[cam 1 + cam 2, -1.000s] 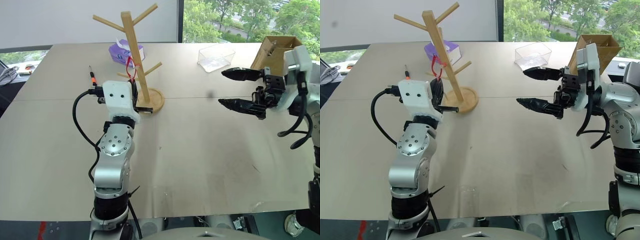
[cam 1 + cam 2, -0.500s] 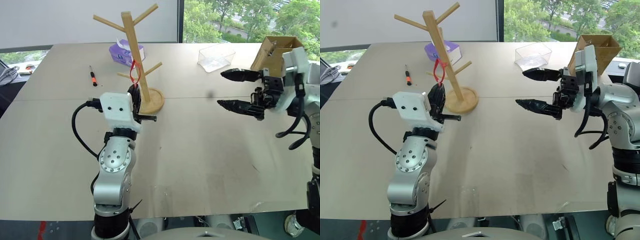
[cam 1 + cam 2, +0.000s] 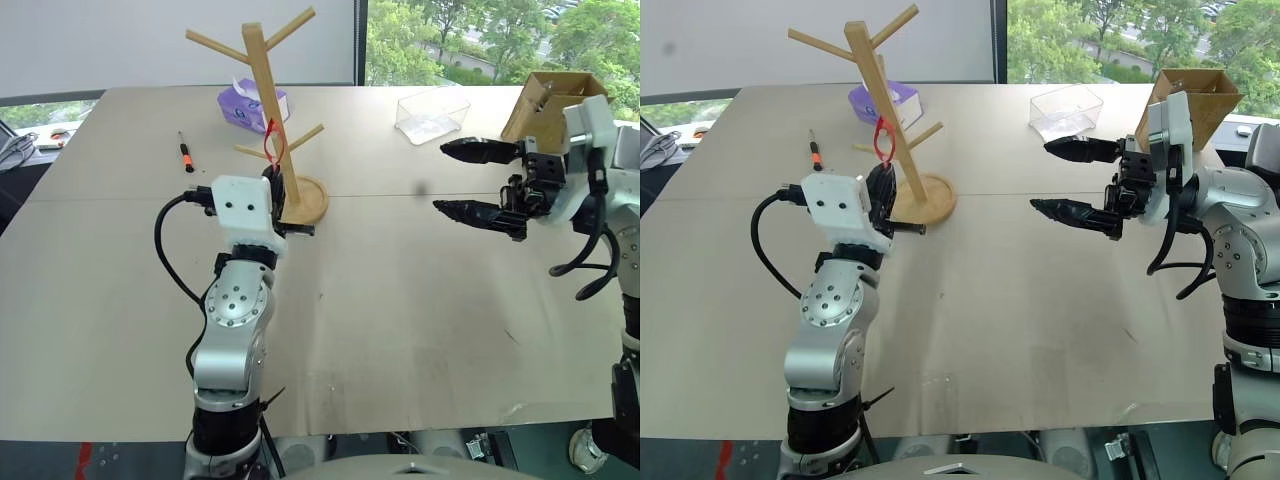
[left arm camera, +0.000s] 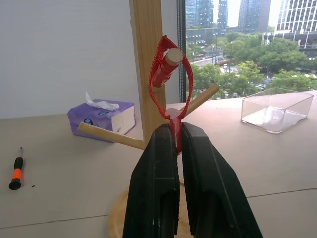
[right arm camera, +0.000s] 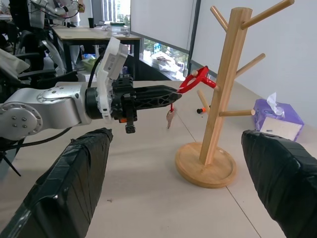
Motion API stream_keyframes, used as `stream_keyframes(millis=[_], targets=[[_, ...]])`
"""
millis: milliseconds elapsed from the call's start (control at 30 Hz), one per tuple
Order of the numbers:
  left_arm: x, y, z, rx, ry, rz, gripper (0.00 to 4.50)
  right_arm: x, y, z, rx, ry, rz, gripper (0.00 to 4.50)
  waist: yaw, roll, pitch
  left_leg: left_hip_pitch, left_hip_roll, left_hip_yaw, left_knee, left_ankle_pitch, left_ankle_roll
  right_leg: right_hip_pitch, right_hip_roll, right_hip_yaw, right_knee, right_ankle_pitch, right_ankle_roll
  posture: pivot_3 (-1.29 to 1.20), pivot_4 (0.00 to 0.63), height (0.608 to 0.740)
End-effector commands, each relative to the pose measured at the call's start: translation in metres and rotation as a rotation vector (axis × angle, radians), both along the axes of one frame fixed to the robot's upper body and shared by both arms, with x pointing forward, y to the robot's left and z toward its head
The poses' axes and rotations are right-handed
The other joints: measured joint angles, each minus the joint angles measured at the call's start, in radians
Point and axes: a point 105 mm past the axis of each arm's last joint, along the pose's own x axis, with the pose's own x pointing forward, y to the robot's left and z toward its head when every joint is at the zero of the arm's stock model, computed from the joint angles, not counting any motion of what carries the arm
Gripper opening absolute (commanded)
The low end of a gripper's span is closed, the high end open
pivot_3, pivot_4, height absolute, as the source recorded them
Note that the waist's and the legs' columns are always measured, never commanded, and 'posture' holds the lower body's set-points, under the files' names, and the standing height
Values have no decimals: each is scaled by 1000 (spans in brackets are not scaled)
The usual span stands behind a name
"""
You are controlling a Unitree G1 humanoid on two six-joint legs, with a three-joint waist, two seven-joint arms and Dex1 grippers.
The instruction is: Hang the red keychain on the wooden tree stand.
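- A wide tan worktop point(image 3: 420, 300) is seen, and all the things are set on it.
- The wooden tree stand point(image 3: 272, 120) is stood upright on its round base, toward the far left part of the worktop.
- A brown cardboard box point(image 3: 545, 100) is placed at the far right edge, and a clear plastic tray point(image 3: 432, 115) is set just beside it.
- A purple tissue box point(image 3: 245, 105) is placed behind the stand.
- The right claw point(image 3: 478, 180) is held up over the worktop, well apart from the stand, with its two fingers spread wide and nothing between them.
- The left claw point(image 4: 176, 144) is held just in front of the stand, and it is pinched tight on the red keychain point(image 4: 171, 84).
- The red loop is slipped around the tip of a peg, and the small key point(image 5: 170, 119) is hung down under the claw.
- A small screwdriver with an orange band point(image 3: 185, 152) is laid to the left of the stand.
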Motion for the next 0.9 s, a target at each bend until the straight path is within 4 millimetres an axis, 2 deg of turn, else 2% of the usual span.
stream_keyframes(millis=[33,233,267,367,533,567,600,700,900], targets=[[5,3,10,3,-41,18,119,-5,0,9,5,-59,2,4500,0,0,0,0,0,0,0,0,0,0,0,0,0,0,0,0,150,740],[14,5,15,-11,-52,26,119,-4,0,10,3,-63,-5,4500,0,0,0,0,0,0,0,0,0,0,0,0,0,0,0,0,150,740],[15,6,16,-13,-56,31,380,-4,0,10,3,-63,-7,4500,0,0,0,0,0,0,0,0,0,0,0,0,0,0,0,0,150,740],[18,8,19,-15,-68,36,1480,-4,0,10,3,-64,-9,4500,0,0,0,0,0,0,0,0,0,0,0,0,0,0,0,0,150,740],[21,8,21,-4,-74,45,4002,-3,-1,7,9,-54,-29,4500,0,0,0,0,0,0,0,0,0,0,0,0,0,0,0,0,150,740],[21,7,21,-7,-76,39,4357,0,-2,5,15,-46,-48,4500,0,0,0,0,0,0,0,0,0,0,0,0,0,0,0,0,150,740],[21,7,21,-6,-78,38,4485,3,-2,2,24,-38,-69,4500,0,0,0,0,0,0,0,0,0,0,0,0,0,0,0,0,150,740],[23,16,9,-7,-53,69,4485,23,-6,-20,43,-2,-215,4500,0,0,0,0,0,0,0,0,0,0,0,0,0,0,0,0,150,740],[27,48,-35,-33,62,175,4485,68,-27,-70,166,53,-609,4500,-3,-1,0,1,0,2,0,3,-4,-1,1,1,0,0,0,0,150,740]])
